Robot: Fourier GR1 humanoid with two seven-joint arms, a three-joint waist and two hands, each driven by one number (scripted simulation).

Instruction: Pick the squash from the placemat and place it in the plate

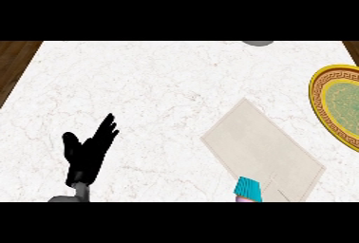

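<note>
A beige placemat (263, 152) lies tilted on the white marble counter, right of centre. On its near edge sits a small teal ribbed thing (249, 188) with a pale pink part below it, cut off by the view's lower edge; I cannot tell what it is. No other object shows on the mat. A plate (335, 105) with a gold patterned rim and green centre lies at the right edge, partly out of view. My left hand (85, 153) rests open at the lower left, fingers up, far from the mat. My right hand does not show.
The rim of a grey round object (258, 42) pokes in at the counter's far edge. Dark wooden floor (15, 61) shows past the counter's left edge and the far right corner. The marble between my left hand and the mat is bare.
</note>
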